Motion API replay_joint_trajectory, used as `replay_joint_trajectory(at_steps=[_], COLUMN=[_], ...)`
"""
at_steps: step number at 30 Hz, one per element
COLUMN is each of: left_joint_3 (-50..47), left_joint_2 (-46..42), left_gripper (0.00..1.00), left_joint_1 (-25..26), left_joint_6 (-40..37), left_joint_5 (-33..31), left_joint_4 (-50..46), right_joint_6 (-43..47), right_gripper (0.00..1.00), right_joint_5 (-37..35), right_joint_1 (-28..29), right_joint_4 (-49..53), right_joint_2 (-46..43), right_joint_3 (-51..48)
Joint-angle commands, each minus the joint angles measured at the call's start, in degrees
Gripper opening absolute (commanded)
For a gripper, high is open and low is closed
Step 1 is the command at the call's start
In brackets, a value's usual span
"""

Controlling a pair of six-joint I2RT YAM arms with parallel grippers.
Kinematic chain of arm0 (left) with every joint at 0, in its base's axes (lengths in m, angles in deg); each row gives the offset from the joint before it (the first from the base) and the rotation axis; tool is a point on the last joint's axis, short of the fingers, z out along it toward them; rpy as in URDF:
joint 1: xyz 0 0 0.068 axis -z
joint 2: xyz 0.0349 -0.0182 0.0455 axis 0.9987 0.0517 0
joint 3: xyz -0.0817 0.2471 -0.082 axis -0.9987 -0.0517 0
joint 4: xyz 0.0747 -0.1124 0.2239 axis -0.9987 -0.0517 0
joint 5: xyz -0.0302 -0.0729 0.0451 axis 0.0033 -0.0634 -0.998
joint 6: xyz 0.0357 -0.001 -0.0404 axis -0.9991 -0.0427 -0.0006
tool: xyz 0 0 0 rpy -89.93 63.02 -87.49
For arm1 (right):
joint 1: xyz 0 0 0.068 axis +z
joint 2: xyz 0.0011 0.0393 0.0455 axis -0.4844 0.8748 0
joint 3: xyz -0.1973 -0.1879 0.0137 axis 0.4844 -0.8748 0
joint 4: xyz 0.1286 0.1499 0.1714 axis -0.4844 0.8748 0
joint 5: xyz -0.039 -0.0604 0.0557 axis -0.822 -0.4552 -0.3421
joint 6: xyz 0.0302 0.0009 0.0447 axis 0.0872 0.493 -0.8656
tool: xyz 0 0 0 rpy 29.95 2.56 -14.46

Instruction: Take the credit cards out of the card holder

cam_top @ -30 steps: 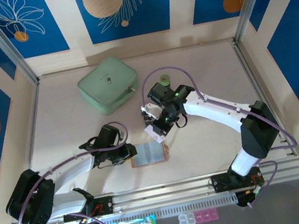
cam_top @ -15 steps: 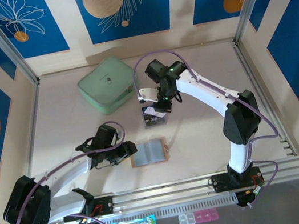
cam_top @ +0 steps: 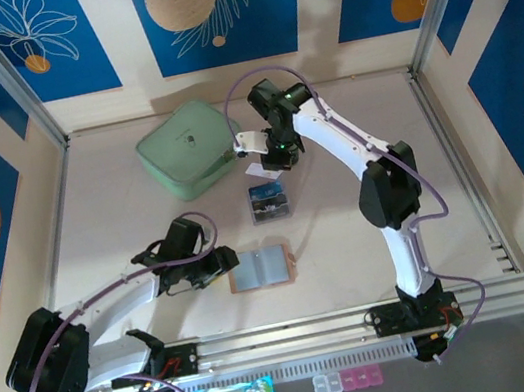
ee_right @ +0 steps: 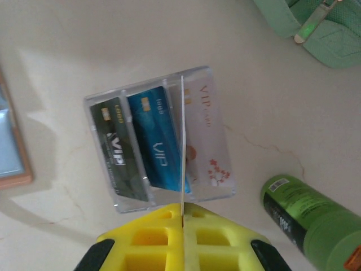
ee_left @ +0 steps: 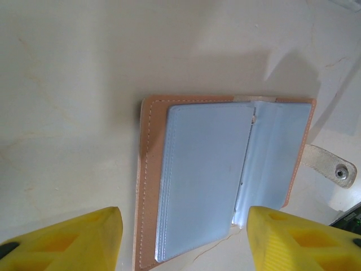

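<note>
Transfer appears in hand: your right claw (ee_right: 183,226) grips a white credit card (ee_right: 184,141) over the clear box (ee_right: 107,96), left claw (ee_left: 183,237) open; next, lower and release.

I see my left arm (cam_top: 122,295) and right arm (cam_top: 334,143) as white shells between black joint housings, each trailing a looping purple cable (cam_top: 265,70). The left hand (ee_left: 183,237) and right hand (ee_right: 183,217) have blocky yellow plastic fingers (ee_left: 304,237) with moulded recesses.
</note>
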Motion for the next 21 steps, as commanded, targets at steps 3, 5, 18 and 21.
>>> replay_joint_trajectory(at_steps=[3,5,18,21], left_joint_3=[-0.88,-0.89,1.93,3.62], left_joint_2=[-0.2,0.3,2.51,2.65], left_gripper=[0.58,0.58,0.58,0.6], left_joint_1=[-0.92,-1.26,-3.27,-4.49], left_joint_6=[-1.25,-1.35,-4.81,-7.18], left_joint_5=[0.5,0.7,0.73,-0.9], left_joint_4=[-1.4,-1.26,-3.58,-5.77], right_joint_6=[3.44,4.0,2.98,1.66], right_gripper=[0.02,0.03,0.23,0.26], right_joint_5=[-0.47,-0.53,0.03,-0.1], right_joint_1=[-1.12,-1.33,-1.3,-1.21], right_joint_4=[1.77,0.91,-1.54,-2.25], right_joint_2=[4.48,5.57,6.92,5.21], right_joint_3=[4.52,5.11,5.28,4.33])
